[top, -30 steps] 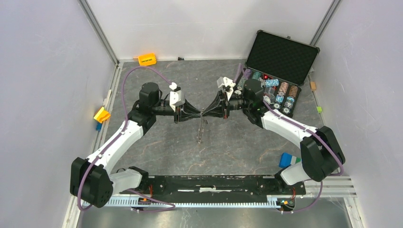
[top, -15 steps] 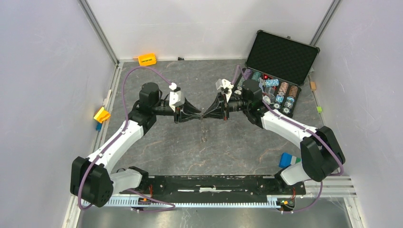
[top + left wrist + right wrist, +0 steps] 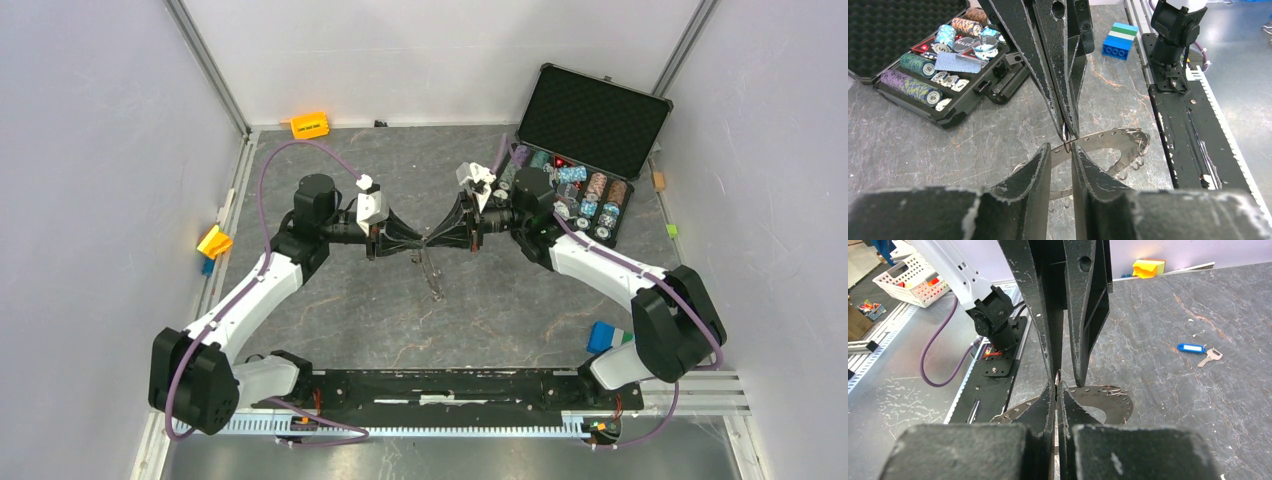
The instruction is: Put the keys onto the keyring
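Note:
My two grippers meet tip to tip above the middle of the table. The right gripper (image 3: 433, 240) is shut on the top edge of the keyring (image 3: 433, 275), a flat grey metal band with holes and small rings that hangs below the tips. In the right wrist view the right gripper (image 3: 1057, 384) pinches it and the band (image 3: 1108, 402) curves off to the right. The left gripper (image 3: 1061, 149) is narrowly open, and the band (image 3: 1108, 140) crosses the gap between its fingers. A key with a blue tag (image 3: 1192, 348) lies on the table.
An open black case of poker chips (image 3: 600, 120) stands at the back right and shows in the left wrist view (image 3: 908, 107). A blue block (image 3: 603, 336) lies near the right arm base. An orange block (image 3: 310, 125) and a yellow block (image 3: 213, 242) lie at the left.
The hanging keyring has swung, its lower end moving slightly to the right. Both grippers stay tip to tip, almost unmoved.

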Robot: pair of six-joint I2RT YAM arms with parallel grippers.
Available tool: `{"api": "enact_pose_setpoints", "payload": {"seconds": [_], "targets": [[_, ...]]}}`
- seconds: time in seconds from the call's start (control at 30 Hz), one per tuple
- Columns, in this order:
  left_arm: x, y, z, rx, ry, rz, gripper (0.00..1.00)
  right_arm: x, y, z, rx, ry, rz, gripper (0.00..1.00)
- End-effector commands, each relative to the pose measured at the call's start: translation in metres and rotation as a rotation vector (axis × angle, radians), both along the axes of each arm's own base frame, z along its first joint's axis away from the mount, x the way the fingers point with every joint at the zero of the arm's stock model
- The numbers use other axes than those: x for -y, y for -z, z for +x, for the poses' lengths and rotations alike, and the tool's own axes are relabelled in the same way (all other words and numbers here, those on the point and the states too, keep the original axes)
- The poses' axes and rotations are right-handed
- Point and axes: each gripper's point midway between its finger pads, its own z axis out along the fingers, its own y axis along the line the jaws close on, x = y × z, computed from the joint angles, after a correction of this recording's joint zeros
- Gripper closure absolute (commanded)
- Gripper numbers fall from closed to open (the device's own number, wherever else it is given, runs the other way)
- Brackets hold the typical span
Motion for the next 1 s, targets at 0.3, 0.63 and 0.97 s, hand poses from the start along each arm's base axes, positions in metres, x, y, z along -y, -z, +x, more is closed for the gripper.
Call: {"api": "enact_pose_setpoints", "payload": {"seconds": [0.3,0.63,0.97], "targets": [[0.002,-0.006,0.002,-0.023,0.001,-0.025,0.83,-0.001,-0.018,-0.005,0.05,-0.017,0.061,1.0],[0.005,-0.011,0.004,-0.047,-0.005,-0.042,0.87,-0.001,-0.013,-0.003,0.056,-0.004,0.049,1.0],[-0.006,0.001,0.013,-0.018,-0.101,0.058,0.98,0.001,-0.001,0.006,0.098,0.042,-0.019,0.81]]}}
